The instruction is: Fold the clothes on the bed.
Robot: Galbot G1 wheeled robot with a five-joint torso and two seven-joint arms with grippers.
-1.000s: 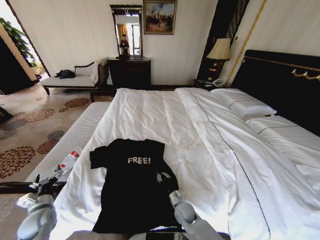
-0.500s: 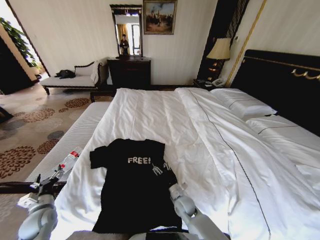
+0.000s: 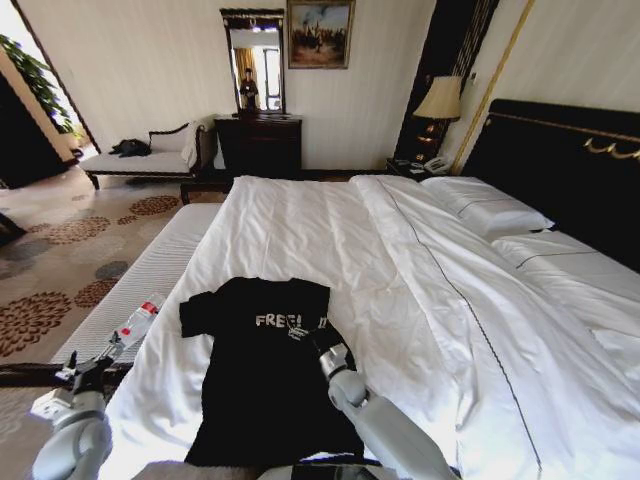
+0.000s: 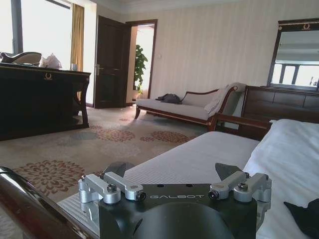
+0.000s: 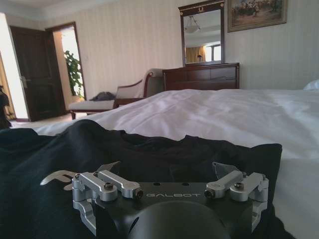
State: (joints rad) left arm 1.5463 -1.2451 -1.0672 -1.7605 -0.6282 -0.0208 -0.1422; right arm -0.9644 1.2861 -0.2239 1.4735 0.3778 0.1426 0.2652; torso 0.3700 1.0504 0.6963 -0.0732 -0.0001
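Observation:
The black T-shirt (image 3: 260,385) with white "FREE!" lettering lies flat near the foot of the white bed (image 3: 420,290). My right gripper (image 3: 303,330) hovers low over the shirt's chest, right at the end of the lettering. In the right wrist view the right gripper (image 5: 164,170) stands open above the black T-shirt (image 5: 55,164), holding nothing. My left gripper (image 3: 108,350) waits off the bed's left side, beside the bench. The left wrist view has the left gripper (image 4: 172,170) open and empty, with a corner of the shirt (image 4: 304,220) at the edge.
A plastic water bottle (image 3: 138,322) lies on the striped bench (image 3: 150,270) left of the bed. Pillows (image 3: 490,215) and a dark headboard (image 3: 560,170) are at the far right. A chaise (image 3: 140,160), dresser (image 3: 258,145) and lamp (image 3: 438,100) line the far wall.
My right arm has reached forward and leftward over the shirt, from near its right sleeve to the lettering. The left arm has barely moved.

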